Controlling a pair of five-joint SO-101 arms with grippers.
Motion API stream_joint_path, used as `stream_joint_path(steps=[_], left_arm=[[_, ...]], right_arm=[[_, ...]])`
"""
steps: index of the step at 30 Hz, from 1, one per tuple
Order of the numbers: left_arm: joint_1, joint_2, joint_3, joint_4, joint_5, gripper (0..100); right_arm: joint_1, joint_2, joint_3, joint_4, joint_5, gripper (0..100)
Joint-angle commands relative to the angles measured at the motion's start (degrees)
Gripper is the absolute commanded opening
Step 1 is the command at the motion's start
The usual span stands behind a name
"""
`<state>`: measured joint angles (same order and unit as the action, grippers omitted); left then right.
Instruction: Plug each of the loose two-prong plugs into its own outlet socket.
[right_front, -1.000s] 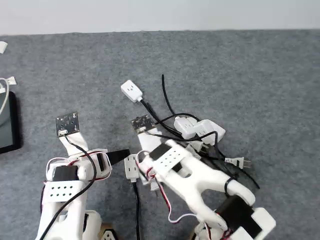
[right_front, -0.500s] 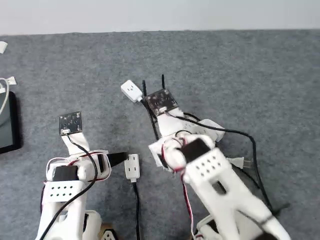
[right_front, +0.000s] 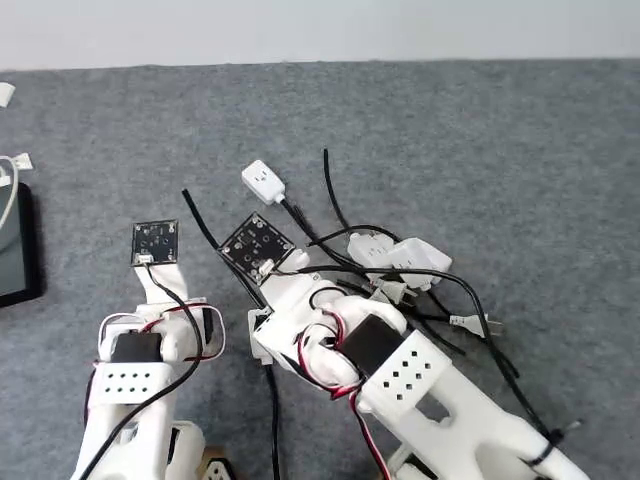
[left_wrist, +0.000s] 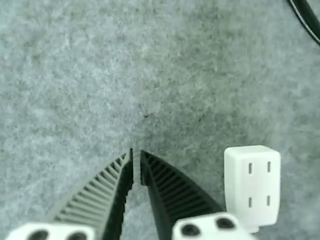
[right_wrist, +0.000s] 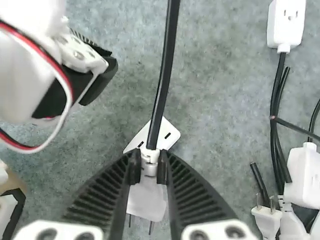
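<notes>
Edging forward a touch, the left pincer (left_wrist: 136, 152) hangs over the grey desk (left_wrist: 150, 60), closed to a sliver and holding nothing, with a white outlet socket (left_wrist: 251, 186) just beside it. Rightward, the right pincer (right_wrist: 147, 159) has swung back toward it, clamped on a white two-prong plug (right_wrist: 146, 200) trailing a black cord (right_wrist: 167, 65).

The high view looks steeply down on the grey surface (right_front: 520, 130) from above both arms. The wrist views sit close behind the left end effector (left_wrist: 136, 159) and the right end effector (right_wrist: 147, 162), facing that same surface — the right one also catches the left arm (right_wrist: 35, 65).
</notes>
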<state>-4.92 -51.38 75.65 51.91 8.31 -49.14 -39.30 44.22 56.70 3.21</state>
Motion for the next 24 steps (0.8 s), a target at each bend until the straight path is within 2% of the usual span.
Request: stream_joint_path(steps=[1,6,9,11,13,21,24], left_arm=[[0.3,2.7,-2.1,-1.4,-0.7,1],[-0.2,19.9,-10.2,-1.1,-1.9,1],[-1.7,27.2,-15.4,1.9,-7.4,1],[-1.3,28.7,-15.7,3.4,-14.2,1],[-0.1,28.0,-14.6,3.4,-19.3,1],[3.9,14.7,-6.4,3.3,-20.0,1],[5.0,7.5,-2.6,4.0,-23.0,1]], right_arm=[[-0.1,-2.6,-4.0,-0.9,1.3,0.8],[-0.1,-8.1,-3.6,0.0,1.3,0.8],[-0.1,-10.2,-3.4,0.5,1.3,0.8],[-0.1,-10.0,-3.4,0.4,1.3,0.8],[-0.5,-8.9,-3.4,0.0,1.3,0.8],[-0.6,0.7,-3.4,-3.8,1.2,0.8],[-0.6,2.7,-3.5,-4.4,1.2,0.8]])
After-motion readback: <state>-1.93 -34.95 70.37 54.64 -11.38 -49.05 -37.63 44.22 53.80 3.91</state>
